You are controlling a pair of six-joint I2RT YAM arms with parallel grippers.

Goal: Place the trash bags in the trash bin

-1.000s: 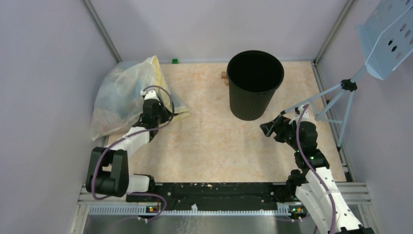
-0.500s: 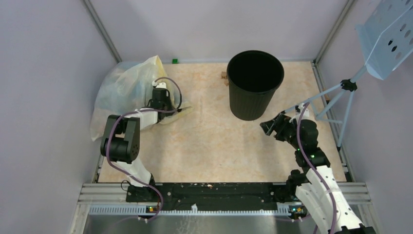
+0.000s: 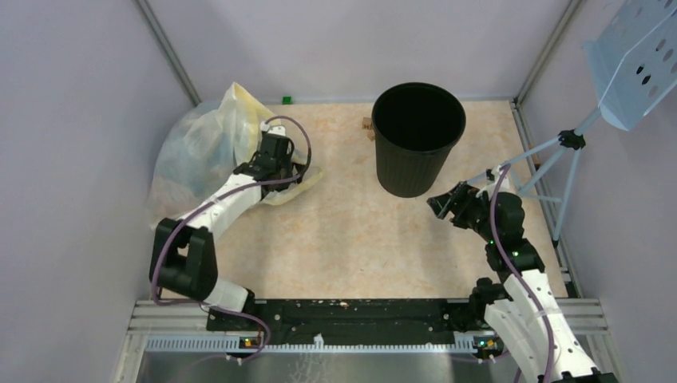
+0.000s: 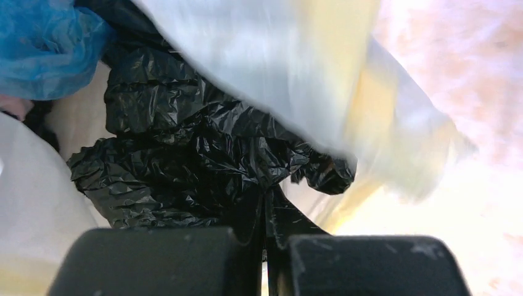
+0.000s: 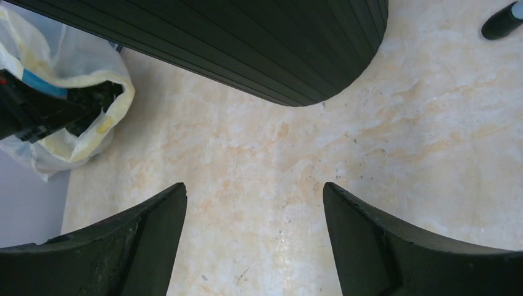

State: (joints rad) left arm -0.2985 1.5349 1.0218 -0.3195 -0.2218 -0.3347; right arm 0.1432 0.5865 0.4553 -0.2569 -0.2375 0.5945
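While left end effector (image 4: 266, 256) pinches trash bag (image 4: 185, 166), trash bin (image 3: 411, 171) apart

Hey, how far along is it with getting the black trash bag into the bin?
Done: little; no bag shows in the upright trash bin. In hand: the left gripper is shut on the black trash bag, which lies in the mouth of the pale-yellow bag. Left: pull it out, carry it over, drop it in. The right gripper is open and empty beside the bin.
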